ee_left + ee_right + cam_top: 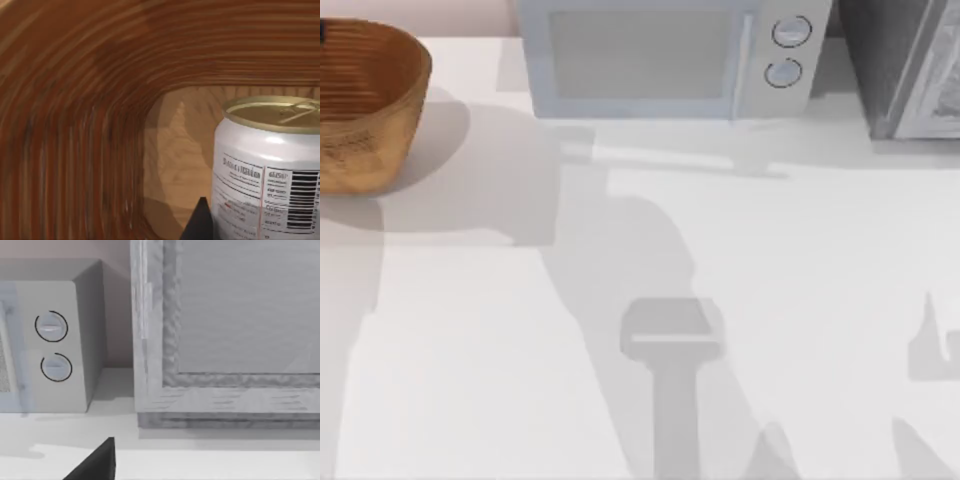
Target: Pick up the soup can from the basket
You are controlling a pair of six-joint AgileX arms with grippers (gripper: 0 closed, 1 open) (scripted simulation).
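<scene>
Soup can (pixel 267 170): on its side inside basket (pixel 365 105), upper left; rigid, smooth, likely slippery; grasp mid-wall. Left end effector (pixel 200 222) alongside; finger state cannot be told.

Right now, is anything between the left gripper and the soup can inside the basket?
Nothing visible. In the left wrist view the soup can lies on its side on the floor of the basket, with one dark fingertip close beside it. Only the basket's ribbed wall curves around behind.
</scene>
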